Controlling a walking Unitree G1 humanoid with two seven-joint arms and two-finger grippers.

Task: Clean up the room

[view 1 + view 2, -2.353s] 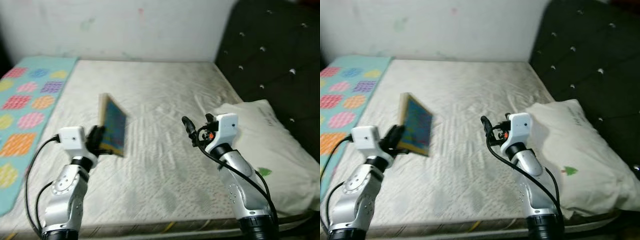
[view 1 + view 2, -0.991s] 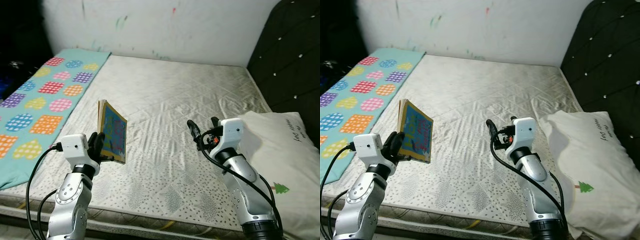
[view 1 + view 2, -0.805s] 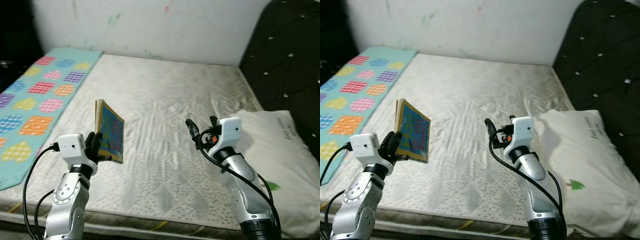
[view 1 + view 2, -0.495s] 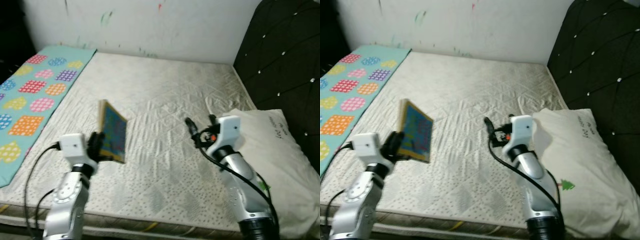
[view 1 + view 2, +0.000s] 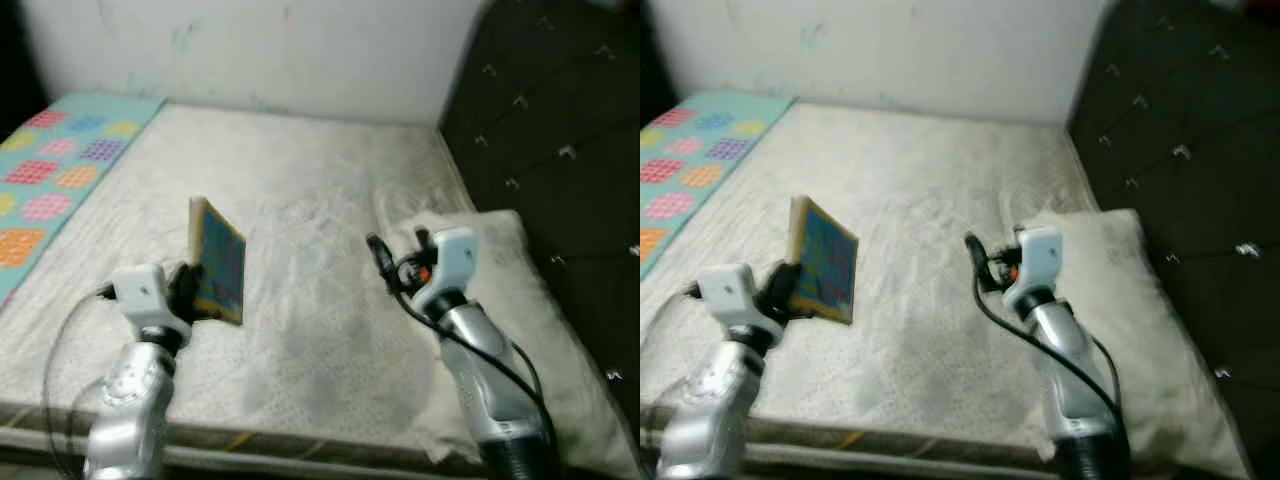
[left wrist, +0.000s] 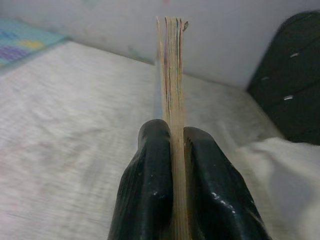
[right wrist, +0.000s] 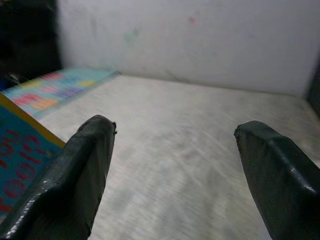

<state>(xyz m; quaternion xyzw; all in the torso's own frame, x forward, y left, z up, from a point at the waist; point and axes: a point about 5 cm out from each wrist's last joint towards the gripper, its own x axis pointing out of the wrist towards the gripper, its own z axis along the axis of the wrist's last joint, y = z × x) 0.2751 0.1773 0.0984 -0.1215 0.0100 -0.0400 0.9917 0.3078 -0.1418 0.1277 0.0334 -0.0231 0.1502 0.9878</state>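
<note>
Item: book (image 5: pixel 219 262), upright, pinched by my left gripper (image 6: pixel 172 150) above the bed (image 5: pixel 310 200), at 9 o'clock. My right gripper (image 7: pixel 175 165): fingers wide, empty. Pillow (image 5: pixel 500 300) at 3 o'clock.

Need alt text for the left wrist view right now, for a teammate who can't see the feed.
The left gripper is shut on a thin blue picture book, seen edge-on and upright between its black fingers. Beyond lie the pale quilted mattress, a white wall and a dark tufted headboard.
</note>
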